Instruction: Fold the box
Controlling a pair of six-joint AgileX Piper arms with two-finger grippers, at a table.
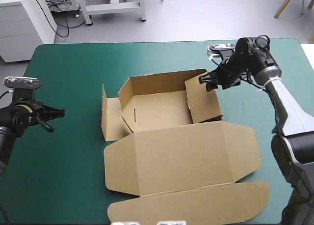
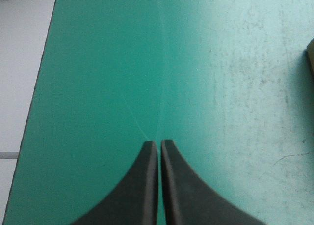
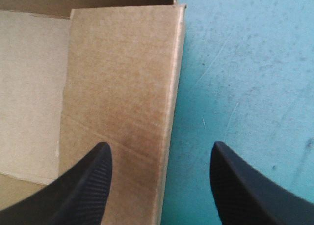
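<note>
Left gripper (image 1: 49,119): we see it over the bare teal-green cover (image 1: 64,176) near the table's left edge, well apart from the box (image 1: 171,136). In its wrist view the black fingers (image 2: 147,185) are pressed together into one point, with nothing between them.

The box lies mid-table, partly raised. At its left end a narrow side panel (image 1: 104,112) stands upright, with a flap (image 1: 115,122) lying flat just beside it. The back wall (image 1: 157,81) stands along the far side of the floor (image 1: 159,111). The lid (image 1: 186,156) lies flat toward the near edge, and its rounded tuck flap (image 1: 196,203) is flat too.

At the right end, the right wall (image 1: 203,99) is tilted in over the floor.

Right gripper (image 1: 208,81): it is at the far corner of that right wall. In its wrist view the fingers stand wide apart, one over the brown board (image 3: 122,87), the other over the cover outside. The wall's outer edge runs between them. We cannot tell whether either finger touches the board.
</note>
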